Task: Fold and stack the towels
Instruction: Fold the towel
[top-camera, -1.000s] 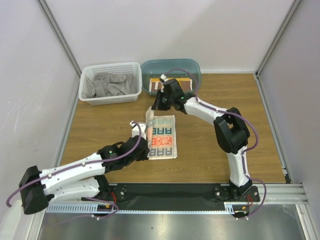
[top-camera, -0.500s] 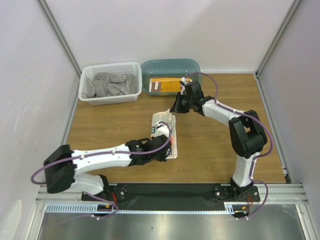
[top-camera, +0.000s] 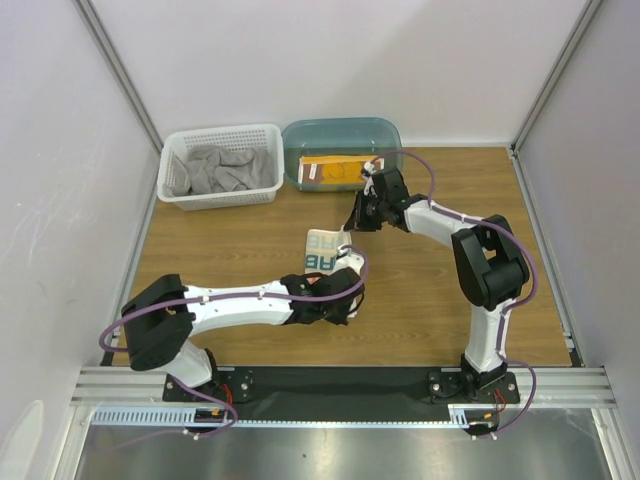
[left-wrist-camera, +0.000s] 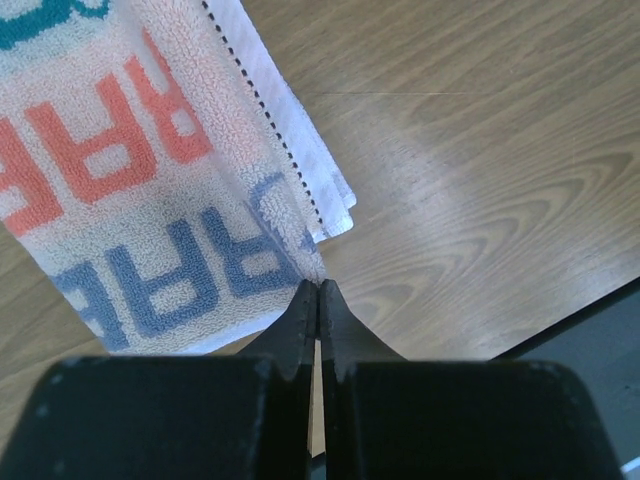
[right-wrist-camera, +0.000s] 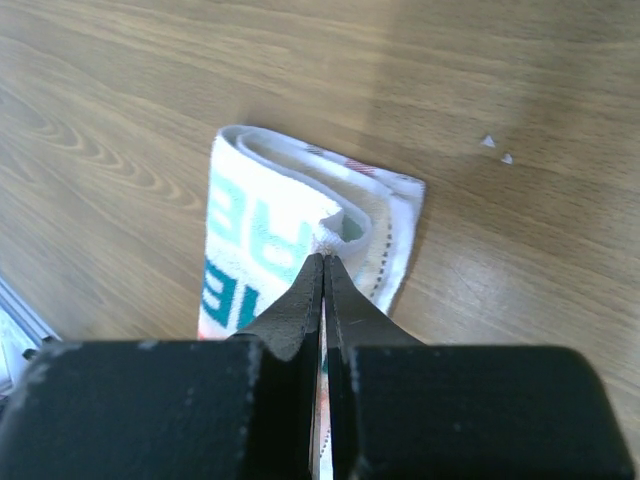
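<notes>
While the left pincer (left-wrist-camera: 318, 285) and right pincer (right-wrist-camera: 324, 255) pinch opposite ends of the white towel (top-camera: 321, 252), its fold is still raised. Likely they are squaring it.

Lab test cell, white panel walls (top-camera: 350, 60), alu frame posts (top-camera: 121, 72), wood tabletop (top-camera: 230, 250)

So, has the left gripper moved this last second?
Yes: the left gripper has swung right, away from the white plastic lattice basket, pinching the white printed towel.
</notes>
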